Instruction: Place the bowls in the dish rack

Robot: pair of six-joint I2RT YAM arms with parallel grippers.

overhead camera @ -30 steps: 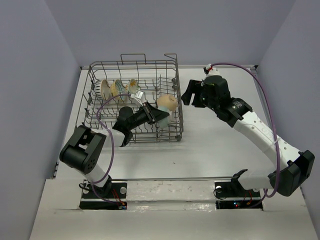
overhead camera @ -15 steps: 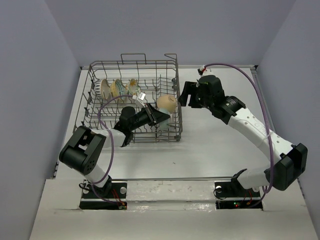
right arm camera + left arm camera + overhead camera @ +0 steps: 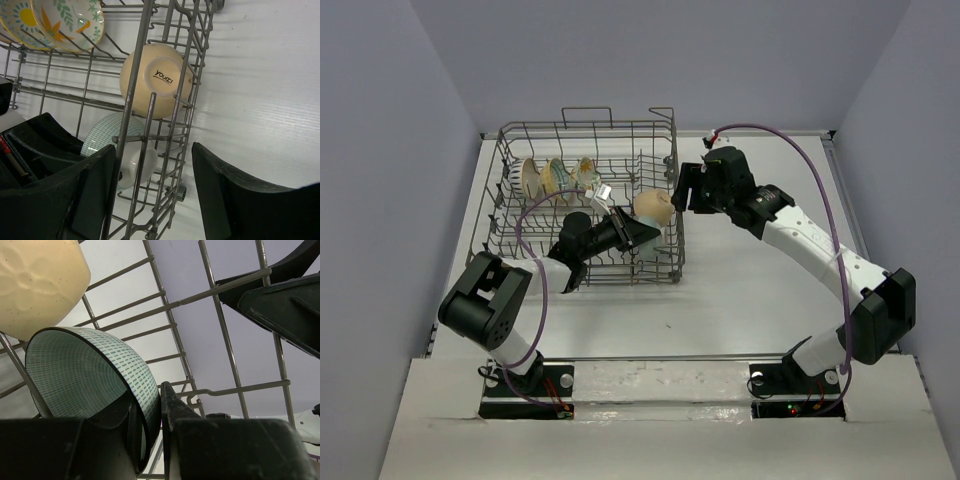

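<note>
Teal bowl (image 3: 85,375) | rim clamped in left tool (image 3: 152,412) | inside dish rack (image 3: 590,125)

The dish rack (image 3: 620,124) is grey wire on a white desk (image 3: 260,75). The tan bowl (image 3: 156,80) is plain cream with small black lettering on its base. The teal bowl (image 3: 85,370) has rows of fine green dashes and a white foot. The floral bowls (image 3: 70,20) show yellow, blue, orange and green leaves.

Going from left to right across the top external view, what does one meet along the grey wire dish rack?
White-and-tan ceramic bowl → first yellow-and-blue floral bowl → second floral bowl → plain tan round bowl → black right gripper.
</note>
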